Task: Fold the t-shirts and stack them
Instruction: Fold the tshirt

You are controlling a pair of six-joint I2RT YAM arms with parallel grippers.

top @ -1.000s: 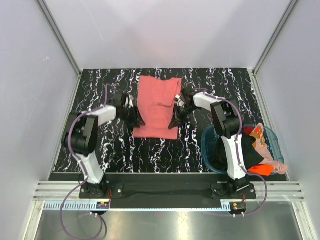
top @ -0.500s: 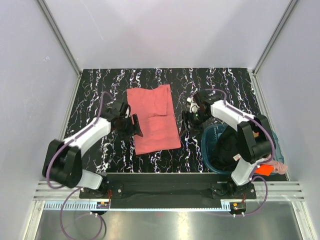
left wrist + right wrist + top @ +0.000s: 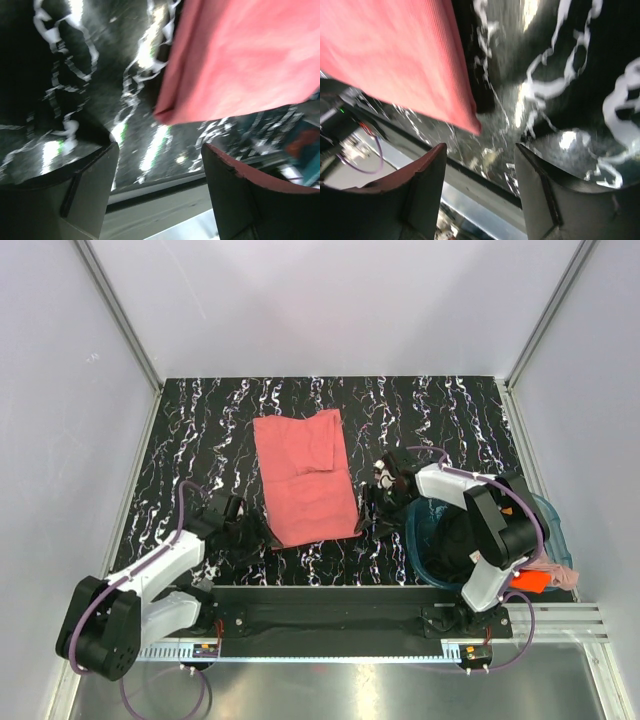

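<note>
Red shirt (image 3: 305, 475) flat on black, white-swirled table (image 3: 190, 430); pale walls (image 3: 350, 310) around. Left gripper (image 3: 159, 152) and right gripper (image 3: 481, 150) gape wide, empty.

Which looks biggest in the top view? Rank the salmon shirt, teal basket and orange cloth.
1. salmon shirt and teal basket: about alike; the right arm covers part of the basket.
2. orange cloth: clearly smallest.

A black surface (image 3: 200, 420) veined with white marble-like streaks. 1 salmon-red t-shirt (image 3: 305, 475) lies flat on it near the middle, folded into a tall rectangle and turned slightly askew. 1 round teal basket (image 3: 412, 540) stands on the surface at its near right corner, just beside the shirt.
</note>
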